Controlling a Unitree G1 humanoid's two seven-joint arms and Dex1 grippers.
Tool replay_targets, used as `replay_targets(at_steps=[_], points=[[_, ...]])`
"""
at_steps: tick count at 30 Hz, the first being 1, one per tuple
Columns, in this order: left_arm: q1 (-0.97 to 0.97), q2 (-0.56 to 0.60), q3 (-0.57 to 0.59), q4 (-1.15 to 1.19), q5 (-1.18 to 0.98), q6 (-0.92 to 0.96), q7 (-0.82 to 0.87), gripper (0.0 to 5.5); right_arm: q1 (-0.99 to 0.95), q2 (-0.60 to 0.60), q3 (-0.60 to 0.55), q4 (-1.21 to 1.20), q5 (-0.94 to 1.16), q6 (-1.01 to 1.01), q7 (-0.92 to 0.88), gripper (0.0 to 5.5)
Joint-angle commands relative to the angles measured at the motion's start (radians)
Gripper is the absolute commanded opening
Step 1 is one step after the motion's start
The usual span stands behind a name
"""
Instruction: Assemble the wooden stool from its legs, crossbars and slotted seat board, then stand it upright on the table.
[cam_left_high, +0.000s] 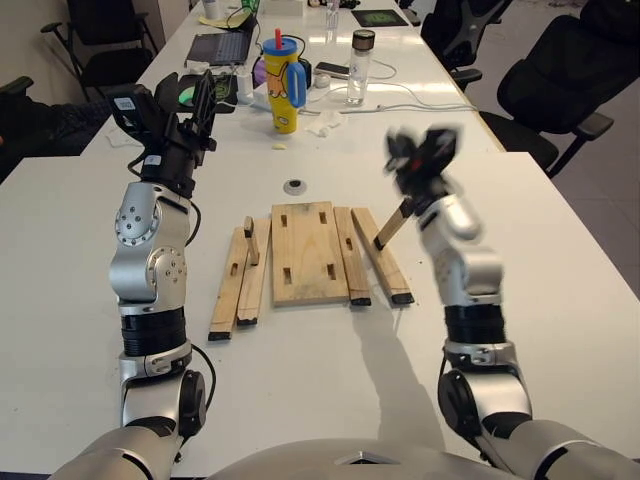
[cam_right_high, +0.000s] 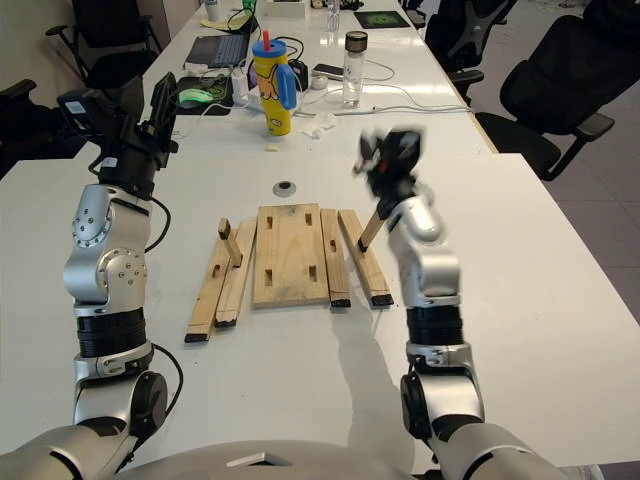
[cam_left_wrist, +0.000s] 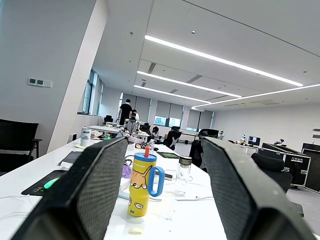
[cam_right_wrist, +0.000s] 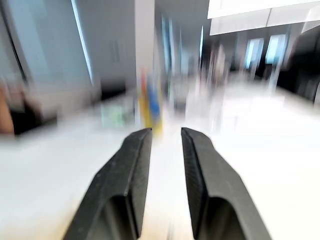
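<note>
Hovering raised above the table, the right gripper (cam_right_wrist: 166, 131) holds its fingers narrowly parted on nothing, and the left gripper (cam_left_wrist: 164, 142) is spread wide. The risk, as I judge it, is the right forearm clipping the tilted crossbar (cam_left_high: 392, 228) close beside it and toppling it off its leg (cam_left_high: 385, 262). The seat board (cam_left_high: 306, 252) lies flat between the legs; whether that crossbar is seated in a slot is hidden, and the head views blur the right gripper.

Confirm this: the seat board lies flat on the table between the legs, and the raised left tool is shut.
The raised left tool is open, not shut; the left wrist view shows it. The seat board lies flat on the table between the legs.
</note>
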Motion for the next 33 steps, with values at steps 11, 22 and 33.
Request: replay_targets(at_steps=[11, 22, 33], points=[[0.041, 0.004, -0.017, -0.051, 0.008, 0.031, 0.001, 2.75, 0.064, 0.004, -0.018, -0.177, -0.019, -0.186, 0.037, 1.06], [0.436, -0.063, -0.114, -0.508, -0.016, 0.198, 0.119, 2.75, 0.204, -0.03, 0.032, -0.48, -0.149, -0.148, -0.019, 1.06], [0.548, -0.098, -0.243, -0.517, 0.101, 0.31, 0.218, 2.75, 0.198, -0.021, 0.04, -0.44, -0.127, -0.06, -0.009, 1.06]])
